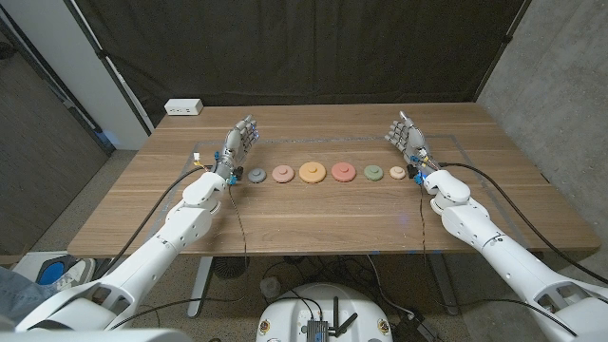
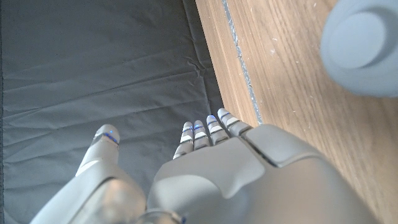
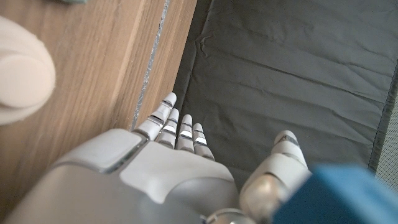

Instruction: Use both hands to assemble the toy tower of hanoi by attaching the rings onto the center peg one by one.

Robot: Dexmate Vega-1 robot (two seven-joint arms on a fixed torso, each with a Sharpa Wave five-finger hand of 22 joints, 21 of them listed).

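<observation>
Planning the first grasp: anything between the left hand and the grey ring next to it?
Nothing visible. The left hand is open, beside the grey ring at the row's left end, with only bare table between them.

The left hand [image 2: 242, 180], fingers extended and empty, sits near a blurred grey piece [image 2: 364, 46] on the wooden table [image 2: 292, 81].

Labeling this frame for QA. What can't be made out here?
- Center peg: none identifiable among the discs in the head view; too small to tell.
- Grey piece: left wrist view, blurred, cut by the edge.
- Cream piece: right wrist view, cut by the edge.
- Both palms: wrist views show hand backs.
</observation>
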